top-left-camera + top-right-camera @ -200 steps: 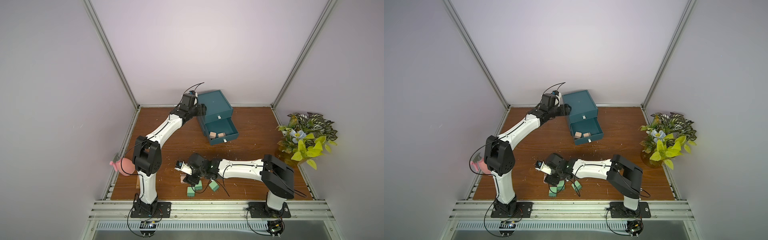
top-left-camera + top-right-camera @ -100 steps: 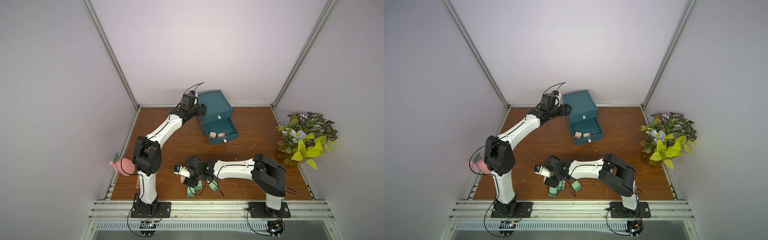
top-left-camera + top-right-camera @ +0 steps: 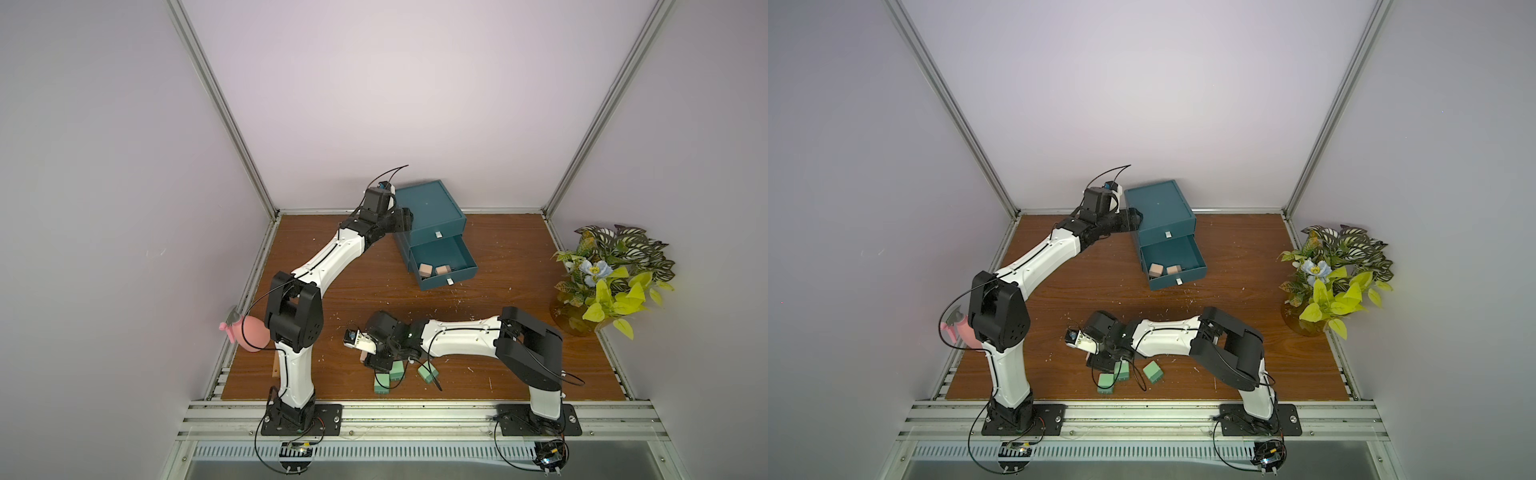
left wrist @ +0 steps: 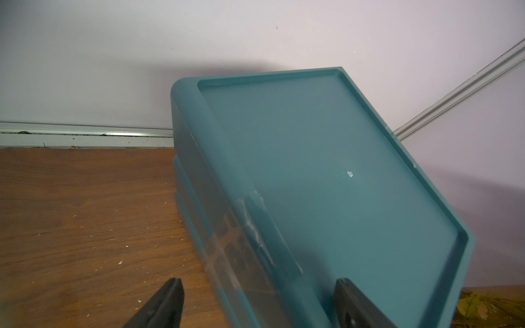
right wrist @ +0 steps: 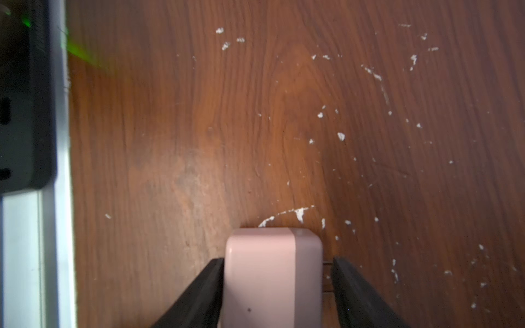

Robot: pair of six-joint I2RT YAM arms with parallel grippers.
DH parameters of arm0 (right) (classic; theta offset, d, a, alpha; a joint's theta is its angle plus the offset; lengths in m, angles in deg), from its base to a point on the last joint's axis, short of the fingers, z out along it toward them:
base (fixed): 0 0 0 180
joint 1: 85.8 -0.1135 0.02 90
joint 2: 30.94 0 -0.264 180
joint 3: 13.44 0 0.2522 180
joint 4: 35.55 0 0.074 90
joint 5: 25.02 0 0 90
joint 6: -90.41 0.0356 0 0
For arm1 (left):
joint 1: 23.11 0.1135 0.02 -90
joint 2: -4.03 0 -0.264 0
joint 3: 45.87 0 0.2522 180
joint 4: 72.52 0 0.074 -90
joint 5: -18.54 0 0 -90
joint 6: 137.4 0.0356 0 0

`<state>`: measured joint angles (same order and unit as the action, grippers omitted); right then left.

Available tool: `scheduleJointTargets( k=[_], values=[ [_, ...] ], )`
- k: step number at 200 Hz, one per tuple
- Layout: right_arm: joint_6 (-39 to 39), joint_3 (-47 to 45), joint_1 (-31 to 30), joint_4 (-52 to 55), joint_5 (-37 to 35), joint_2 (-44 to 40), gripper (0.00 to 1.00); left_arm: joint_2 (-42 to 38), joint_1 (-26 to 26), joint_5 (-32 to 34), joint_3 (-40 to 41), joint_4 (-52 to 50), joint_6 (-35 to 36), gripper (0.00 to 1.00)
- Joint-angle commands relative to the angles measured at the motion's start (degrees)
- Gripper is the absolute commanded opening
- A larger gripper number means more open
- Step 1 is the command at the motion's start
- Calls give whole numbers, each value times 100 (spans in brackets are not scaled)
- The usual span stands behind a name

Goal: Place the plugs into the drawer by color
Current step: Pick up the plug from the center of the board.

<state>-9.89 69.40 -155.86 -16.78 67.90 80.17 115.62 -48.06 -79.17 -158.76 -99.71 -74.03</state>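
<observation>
A peach plug [image 5: 272, 272] lies on the wooden table between the fingers of my right gripper [image 5: 278, 259]. One finger touches its side and a small gap shows at the other, so the gripper is open. In a top view the right gripper [image 3: 372, 357] sits just behind three green plugs [image 3: 381, 383] [image 3: 397, 371] [image 3: 428, 372]. The teal cabinet [image 3: 428, 210] has its middle drawer [image 3: 436, 251] pulled out, holding two peach plugs [image 3: 425, 270]. My left gripper [image 4: 260, 295] is open astride the cabinet's top side edge [image 4: 326, 170], one finger over the lid, one beside the wall.
A potted plant [image 3: 611, 278] stands at the right edge. A pink object [image 3: 249, 336] sits off the table's left edge beside the left arm's base. A metal rail [image 3: 415, 409] runs along the front. White crumbs dot the wood.
The right arm swung forward and left, bringing its gripper down over the peach plug, and the jaws narrowed around it. The left arm stayed at the cabinet.
</observation>
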Motion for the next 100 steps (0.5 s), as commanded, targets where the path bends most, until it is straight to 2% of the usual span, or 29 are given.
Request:
scheduleJointTargets(
  k=[1, 100],
  values=[
    [-60, 219, -33, 128, -63, -15, 65, 110, 56, 57, 175, -412, 47, 79],
    [77, 186, -34, 109, -238, -148, 51, 112, 52, 32, 184, -393, 36, 79]
  ],
)
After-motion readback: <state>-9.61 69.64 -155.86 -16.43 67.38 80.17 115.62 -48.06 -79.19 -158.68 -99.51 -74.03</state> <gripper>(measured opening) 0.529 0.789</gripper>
